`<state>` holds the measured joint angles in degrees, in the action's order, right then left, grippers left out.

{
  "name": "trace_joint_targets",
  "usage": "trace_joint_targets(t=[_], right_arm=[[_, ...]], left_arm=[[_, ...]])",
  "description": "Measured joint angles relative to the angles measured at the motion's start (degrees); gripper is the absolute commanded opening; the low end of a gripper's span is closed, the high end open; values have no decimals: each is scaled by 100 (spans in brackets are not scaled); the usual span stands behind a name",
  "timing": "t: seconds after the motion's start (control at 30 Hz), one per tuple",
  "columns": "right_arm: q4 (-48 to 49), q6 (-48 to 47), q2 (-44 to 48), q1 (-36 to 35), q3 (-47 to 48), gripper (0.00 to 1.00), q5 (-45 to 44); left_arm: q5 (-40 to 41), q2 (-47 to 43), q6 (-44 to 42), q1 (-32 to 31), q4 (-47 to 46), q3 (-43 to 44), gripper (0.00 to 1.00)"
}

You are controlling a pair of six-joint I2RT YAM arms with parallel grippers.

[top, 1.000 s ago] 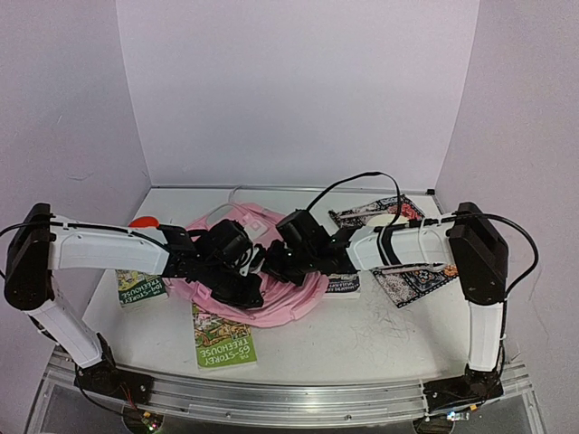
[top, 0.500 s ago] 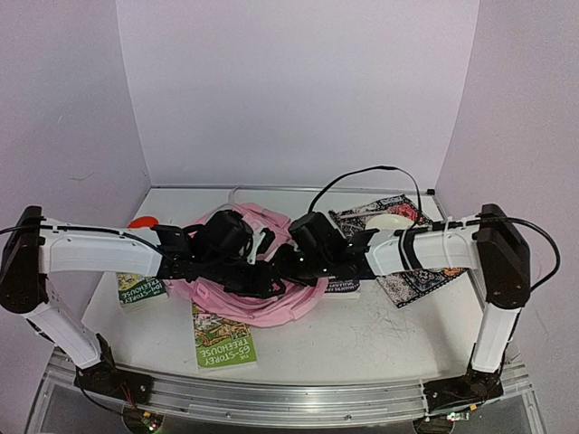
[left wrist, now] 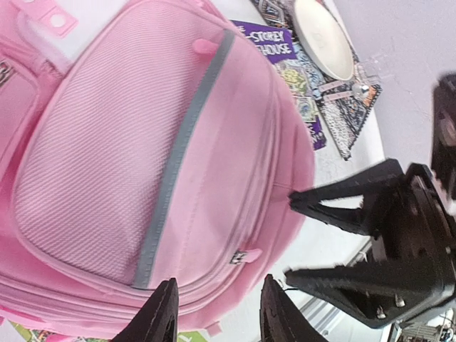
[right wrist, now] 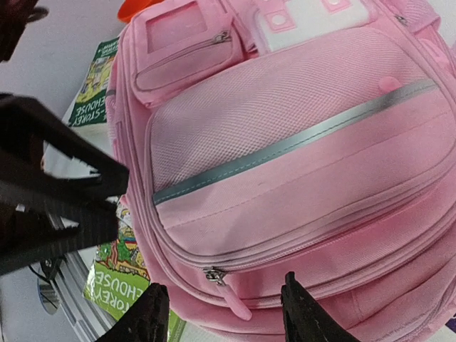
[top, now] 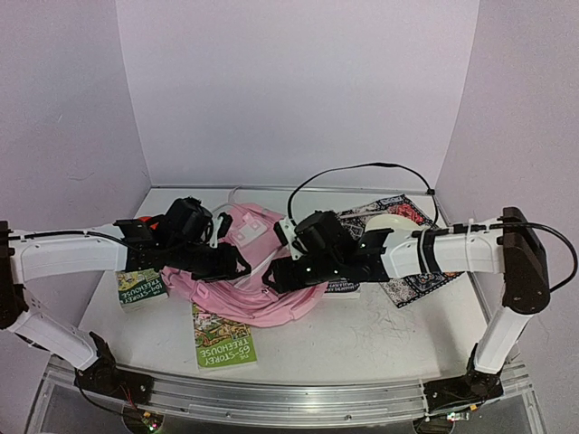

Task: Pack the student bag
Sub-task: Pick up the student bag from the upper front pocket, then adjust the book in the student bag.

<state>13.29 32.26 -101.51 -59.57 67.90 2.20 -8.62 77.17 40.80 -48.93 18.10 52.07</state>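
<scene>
Both the left gripper [left wrist: 219,285] and the right gripper [right wrist: 223,285] are hovering, fingers spread and empty, over the soft pink fabric backpack [top: 231,303] lying flat mid-way along the white desk [top: 380,339], its zips apparently shut and green paperback books [top: 223,336] lying outside by the front-left edge, so packing seems barely begun.

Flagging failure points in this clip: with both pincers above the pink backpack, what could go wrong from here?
1. The left pincer and right pincer hang open close together over the student bag; they could collide.
2. The bag looks zipped shut, and the zip pull is small, so a grasp may miss it.
3. The purple book lies against the bag's edge and could be dragged along.
</scene>
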Motion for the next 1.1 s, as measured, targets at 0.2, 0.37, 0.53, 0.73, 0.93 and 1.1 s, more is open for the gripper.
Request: trace_joint_targets(t=[0.2,0.37,0.53,0.73,0.93,1.1], right_arm=[[5,-662,-76,-4,-9,55,418],[1,-946,-377,-4,-18,49,620],[49,-1187,-609,0,-16,33,821],[160,-1372,-769,4,-15,7,945],[166,-1458,-770,23,-47,0,868],[112,-1502,-426,149,-356,0,609]], left_arm=[[137,4,38,205,253,-60,42],[228,69,193,276,307,-132,44],[288,280,347,276,310,-161,45],[362,503,434,276,307,-161,44],[465,650,411,278,301,-161,33],[612,794,325,330,213,-186,28]])
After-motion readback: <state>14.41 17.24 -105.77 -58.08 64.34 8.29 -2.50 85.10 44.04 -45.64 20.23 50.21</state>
